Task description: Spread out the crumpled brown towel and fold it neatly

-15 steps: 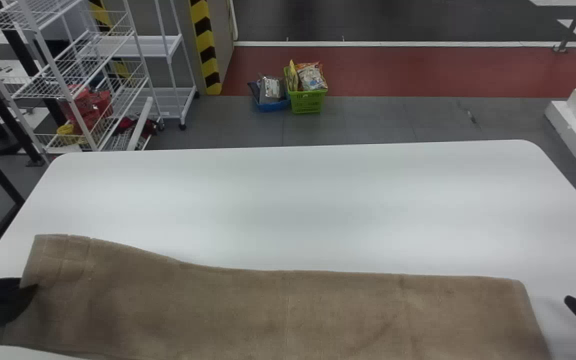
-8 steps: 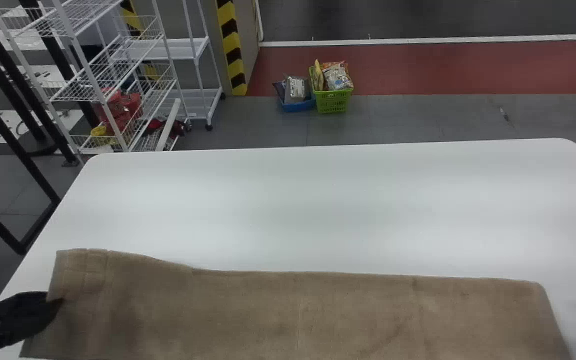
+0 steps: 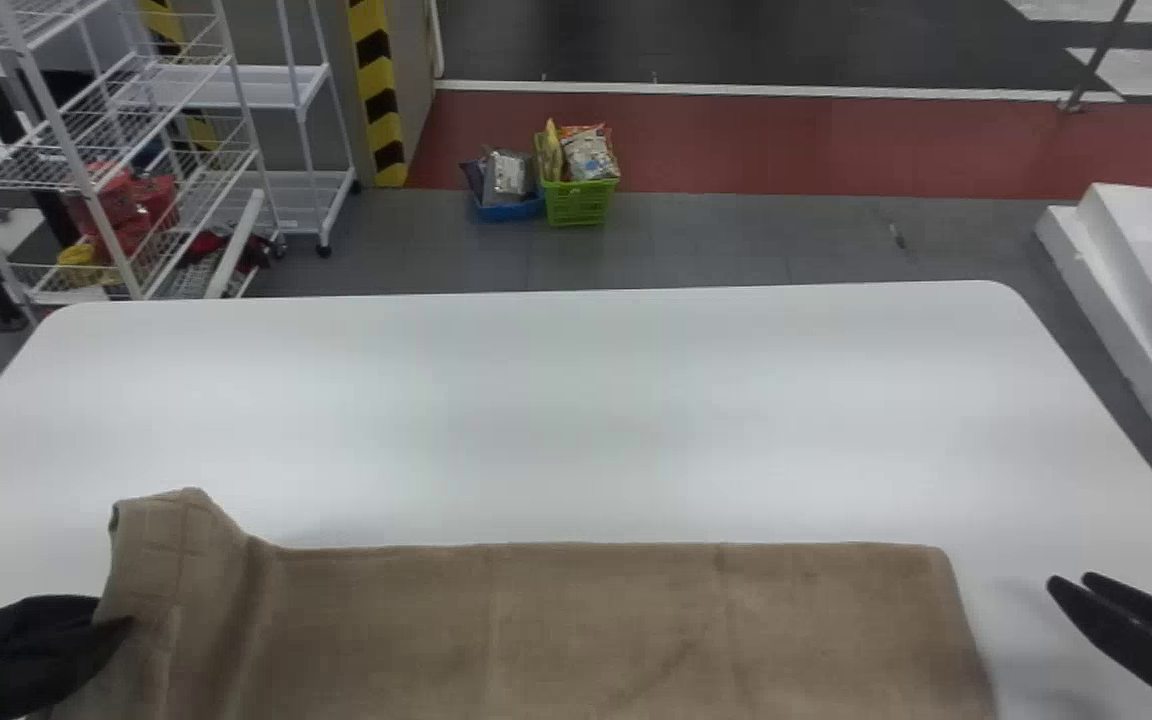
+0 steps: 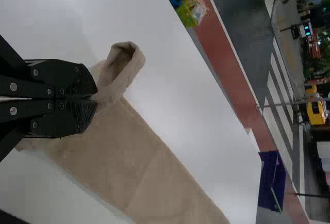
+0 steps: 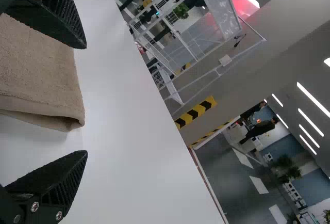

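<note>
Check the left gripper [image 3: 124,624] at the towel's [image 3: 556,630] left end; its jaws are closed together, with towel fabric pinched at the tips; in the left wrist view you see a raised loop of fabric standing beside those tips, and the rest of the towel spreads away from them over the table [image 3: 536,400].

Check the right gripper [image 3: 1072,580] beyond the towel's right end, over the table; its jaws stand wide apart and hold nothing; in the right wrist view you see a towel corner past the opening, apart from both jaws; the towel's right part lies flat, with its layers showing at the edge.

Compare with the earlier head views, allowing for the shift of that camera; the left gripper has moved inward, toward the towel's right end, and has carried the pinched end with it; the far edge at that end sloped smoothly before and now rises into a curled corner, with upright creases just beside it; the right part of the towel remains flat, and the right gripper remains apart from it.
</note>
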Available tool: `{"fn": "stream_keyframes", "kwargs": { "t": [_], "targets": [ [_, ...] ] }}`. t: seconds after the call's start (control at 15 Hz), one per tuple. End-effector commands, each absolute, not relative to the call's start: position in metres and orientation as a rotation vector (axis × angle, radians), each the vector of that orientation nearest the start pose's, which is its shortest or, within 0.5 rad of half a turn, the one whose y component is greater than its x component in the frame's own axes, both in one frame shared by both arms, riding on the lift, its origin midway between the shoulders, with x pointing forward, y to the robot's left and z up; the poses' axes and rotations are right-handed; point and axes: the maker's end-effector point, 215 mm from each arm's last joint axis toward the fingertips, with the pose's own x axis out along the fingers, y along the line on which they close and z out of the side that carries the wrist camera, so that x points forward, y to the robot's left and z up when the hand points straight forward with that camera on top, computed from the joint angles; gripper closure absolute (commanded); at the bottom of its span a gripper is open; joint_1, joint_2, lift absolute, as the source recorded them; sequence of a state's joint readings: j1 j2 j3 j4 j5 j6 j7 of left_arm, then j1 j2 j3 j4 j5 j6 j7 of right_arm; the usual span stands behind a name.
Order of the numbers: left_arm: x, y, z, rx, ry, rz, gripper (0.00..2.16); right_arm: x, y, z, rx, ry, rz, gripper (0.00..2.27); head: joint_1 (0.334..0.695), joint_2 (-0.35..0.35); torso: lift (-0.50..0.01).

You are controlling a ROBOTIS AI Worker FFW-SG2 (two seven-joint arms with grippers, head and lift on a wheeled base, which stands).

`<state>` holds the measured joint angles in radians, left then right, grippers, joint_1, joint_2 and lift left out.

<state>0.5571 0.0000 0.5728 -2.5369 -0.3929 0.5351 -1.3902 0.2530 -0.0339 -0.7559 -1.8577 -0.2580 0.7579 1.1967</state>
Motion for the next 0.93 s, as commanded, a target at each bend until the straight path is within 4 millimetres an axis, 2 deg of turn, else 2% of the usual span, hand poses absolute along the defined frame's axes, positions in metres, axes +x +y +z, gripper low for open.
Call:
{"fn": "stream_keyframes", "kwargs": {
  "t": [0.0,0.13,0.27,0.4,0.73,0.87],
  "targets": [
    [0.307,0.253,-0.325,0.294,0.569,-0.707,1.72,0.375,-0.37,-0.395,0.562,0.327,0.491,0.08,0.695,-0.114,-0.128],
    [0.312,0.222,-0.335,0.292,0.583,-0.732,1.72,0.374,-0.374,-0.394,0.561,0.323,0.484,0.08,0.695,-0.164,-0.128],
    [0.32,0.2,-0.34,0.292,0.585,-0.732,1.63,0.373,-0.374,-0.395,0.564,0.323,0.484,0.08,0.695,-0.233,-0.128],
    [0.326,0.179,-0.339,0.305,0.579,-0.748,1.64,0.372,-0.375,-0.396,0.565,0.321,0.481,0.08,0.695,-0.268,-0.128],
    [0.32,0.13,-0.348,0.257,0.601,-0.804,1.64,0.372,-0.379,-0.396,0.557,0.313,0.473,0.08,0.695,-0.347,-0.128],
    [0.315,0.114,-0.35,0.261,0.6,-0.827,1.64,0.371,-0.381,-0.398,0.558,0.315,0.47,0.08,0.695,-0.35,-0.128]
  ]
}}
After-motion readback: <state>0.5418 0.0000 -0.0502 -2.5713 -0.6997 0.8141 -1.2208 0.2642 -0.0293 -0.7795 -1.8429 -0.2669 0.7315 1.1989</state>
